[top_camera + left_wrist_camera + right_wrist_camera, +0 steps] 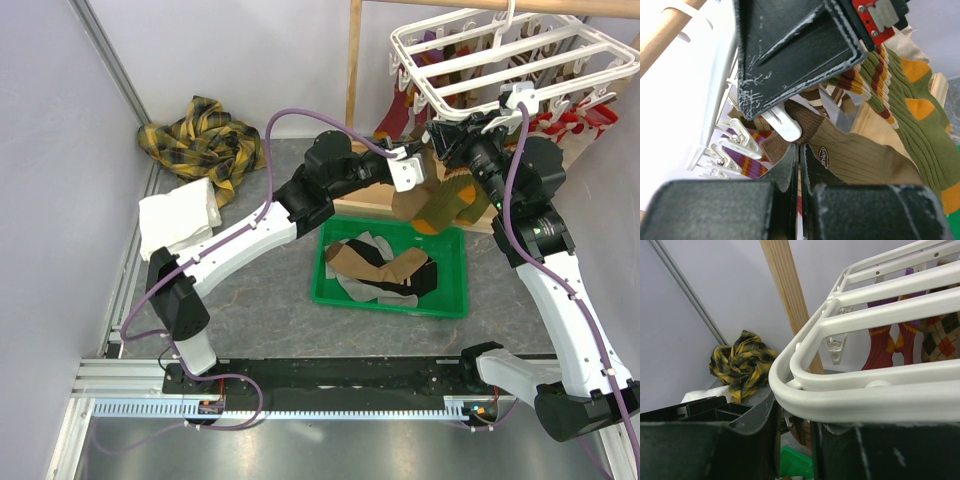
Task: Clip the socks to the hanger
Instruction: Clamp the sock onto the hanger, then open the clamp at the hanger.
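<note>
Now at the rack: tan sock pinched up to a corner clip

Up at 1 o'clock in the overhead view, the white hanger (880, 400) hangs beside the wooden frame (353, 70), and both arms reach to its near-left corner. The left gripper (800, 149) is closed tight on the tan sock (865, 160), its fingertips together where the brown cuff meets the ribbed leg. It holds that cuff just under a white clip (785, 126) dangling from the hanger's edge, and the clip's lower end lies against the cuff.

The right gripper (794, 432) sits directly beneath the hanger's rounded corner rim. In the left wrist view, one of its black fingers covers the top of the clip. Its fingers stand a little apart with a sliver of white plastic in the gap; whether they press on it I cannot tell from so close.

At 3 o'clock from the tan sock, an olive sock (925, 140) with orange heel and toe hangs down. Farther along the rack, crimson socks (879, 347) and an argyle sock (940, 337) hang under the bars.

At 6 o'clock from the grippers, a green bin (452, 275) on the table (260, 290) holds a brown sock (365, 258), a black sock (420, 275) and a grey sock (355, 290). At 10 o'clock a plaid cloth (205, 140) lies crumpled in the far corner, with a white towel (180, 218) just at its 6 o'clock
</note>
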Controlling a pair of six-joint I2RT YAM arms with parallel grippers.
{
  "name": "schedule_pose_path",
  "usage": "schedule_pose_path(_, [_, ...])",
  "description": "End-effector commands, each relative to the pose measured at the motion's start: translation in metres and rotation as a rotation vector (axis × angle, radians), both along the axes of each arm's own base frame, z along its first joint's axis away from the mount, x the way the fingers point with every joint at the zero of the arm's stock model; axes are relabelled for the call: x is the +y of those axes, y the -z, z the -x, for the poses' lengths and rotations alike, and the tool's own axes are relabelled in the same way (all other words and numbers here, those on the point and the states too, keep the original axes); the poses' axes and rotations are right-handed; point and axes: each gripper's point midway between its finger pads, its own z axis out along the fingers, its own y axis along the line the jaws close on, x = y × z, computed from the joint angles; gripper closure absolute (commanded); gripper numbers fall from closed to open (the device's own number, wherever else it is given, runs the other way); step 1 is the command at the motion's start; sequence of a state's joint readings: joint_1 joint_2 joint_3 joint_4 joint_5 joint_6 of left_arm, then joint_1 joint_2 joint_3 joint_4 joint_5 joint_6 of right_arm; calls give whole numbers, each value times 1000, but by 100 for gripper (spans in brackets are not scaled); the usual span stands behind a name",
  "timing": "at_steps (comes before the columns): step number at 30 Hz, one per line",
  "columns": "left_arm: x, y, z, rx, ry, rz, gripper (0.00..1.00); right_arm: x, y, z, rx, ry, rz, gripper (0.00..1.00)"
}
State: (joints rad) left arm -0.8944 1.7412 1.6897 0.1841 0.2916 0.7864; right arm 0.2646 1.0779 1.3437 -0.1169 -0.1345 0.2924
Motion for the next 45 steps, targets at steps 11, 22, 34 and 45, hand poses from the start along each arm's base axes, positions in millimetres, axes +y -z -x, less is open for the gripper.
schedule_pose_path(11, [0, -41, 6, -34, 15, 94, 95, 6, 3, 10, 29, -37, 16, 32])
schedule_pose_path(22, [17, -45, 5, 60, 16, 188, 42, -13, 7, 9, 21, 65, 27, 14])
schedule_pose_path(34, [55, -41, -14, 207, 67, 317, 13, -38, 9, 10, 18, 198, 28, 9])
schedule_pose_path(45, [36, -59, -45, 243, 64, 417, 12, -47, 11, 11, 13, 240, 40, 4])
